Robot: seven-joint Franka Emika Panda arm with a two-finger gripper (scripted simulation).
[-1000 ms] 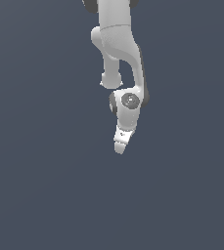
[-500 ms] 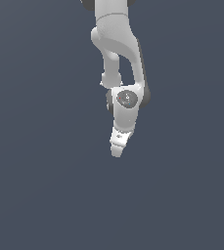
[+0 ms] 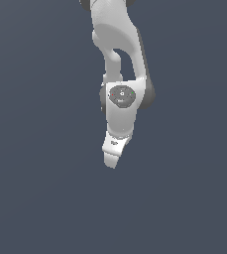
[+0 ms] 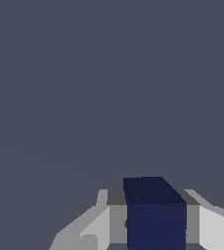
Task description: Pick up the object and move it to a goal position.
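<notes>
In the wrist view the object (image 4: 155,215), a dark navy-blue block, sits between the two white fingers of my gripper (image 4: 152,229). The grey pads press against its two sides, so the gripper is shut on it. In the exterior view the white arm reaches down from the top, and its gripper (image 3: 112,159) points downward near the middle of the picture. There the object is hidden behind the white hand.
A plain dark grey-blue surface (image 3: 35,198) fills both views with no other objects, edges or marks on it.
The gripper has moved a little down and toward the exterior view's left over the last second. The wrist has turned slightly.
</notes>
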